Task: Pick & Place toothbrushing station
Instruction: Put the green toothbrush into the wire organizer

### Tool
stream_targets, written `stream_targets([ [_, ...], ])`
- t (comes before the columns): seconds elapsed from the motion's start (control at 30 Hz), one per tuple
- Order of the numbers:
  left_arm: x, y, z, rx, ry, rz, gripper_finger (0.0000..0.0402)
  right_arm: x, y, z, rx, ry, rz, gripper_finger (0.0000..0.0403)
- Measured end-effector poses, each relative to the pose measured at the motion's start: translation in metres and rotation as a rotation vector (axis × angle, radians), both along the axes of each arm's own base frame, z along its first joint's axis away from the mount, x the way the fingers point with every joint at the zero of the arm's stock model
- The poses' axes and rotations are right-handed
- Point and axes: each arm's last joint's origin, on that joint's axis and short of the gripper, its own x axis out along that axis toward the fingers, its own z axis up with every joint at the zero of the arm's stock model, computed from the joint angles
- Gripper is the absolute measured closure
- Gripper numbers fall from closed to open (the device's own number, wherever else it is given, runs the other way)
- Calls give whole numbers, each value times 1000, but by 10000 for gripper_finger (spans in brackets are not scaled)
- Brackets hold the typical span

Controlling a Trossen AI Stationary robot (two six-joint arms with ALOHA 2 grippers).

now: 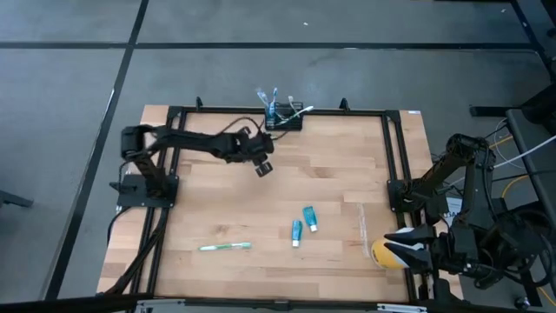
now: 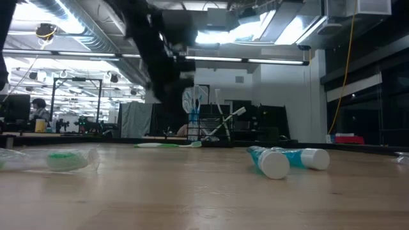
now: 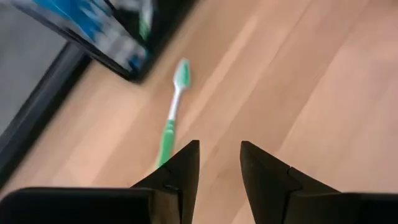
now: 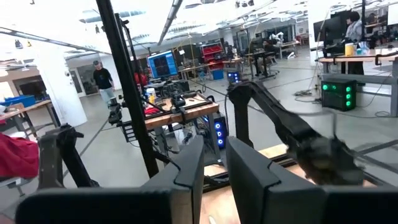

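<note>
The left gripper hangs over the wooden table, near the far edge and a little toward the left. Its two dark fingers stand a bit apart, with a gap between them, and nothing is in that gap. In the left wrist view a green and white toothbrush lies on the wood just past the fingers.

The black holder sits at the far edge of the table, near the middle. It is close to the left gripper but not touching it. Brushes stick up out of it, and a white one leans out to the right. In the low view the holder shows far back, with brushes standing in it.

The right gripper waits off the right side of the table, near the front corner. Its fingers stand a bit apart and hold nothing. A yellow cup lies just beside it at the table's right edge.

Another green toothbrush lies near the front left of the table. Two blue tubes lie side by side near the front middle. A clear wrapper with something green in it lies on the wood, close to the low camera.
</note>
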Motion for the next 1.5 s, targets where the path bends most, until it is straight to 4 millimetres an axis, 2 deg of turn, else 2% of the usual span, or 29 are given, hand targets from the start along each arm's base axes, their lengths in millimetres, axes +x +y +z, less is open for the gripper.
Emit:
stream_targets([
  [0.13,11,6,-24,37,34,20,302,1,3,-2,11,-4,7,333],
  [0.3,30,13,-39,34,-41,-127,309,2,6,-5,14,7,-9,333],
  [0.53,28,44,-36,58,-40,-55,284,0,14,-12,21,39,-45,333],
  [0.73,21,67,-35,-56,-111,-10,256,-3,16,-14,35,51,-61,333],
  [0.87,24,68,-33,-50,-152,-15,254,-3,16,-14,16,57,-65,333],
  [0.97,31,73,-36,-133,-193,-16,255,-3,16,-15,6,62,-71,333],
  [1.13,40,77,-38,-114,-125,33,258,-3,16,-14,19,60,-69,333],
  [1.3,29,76,-40,-92,49,110,264,-4,17,-15,23,52,-54,333],
  [1.5,32,76,-39,-93,36,51,268,-1,18,-17,-6,55,-55,333],
])
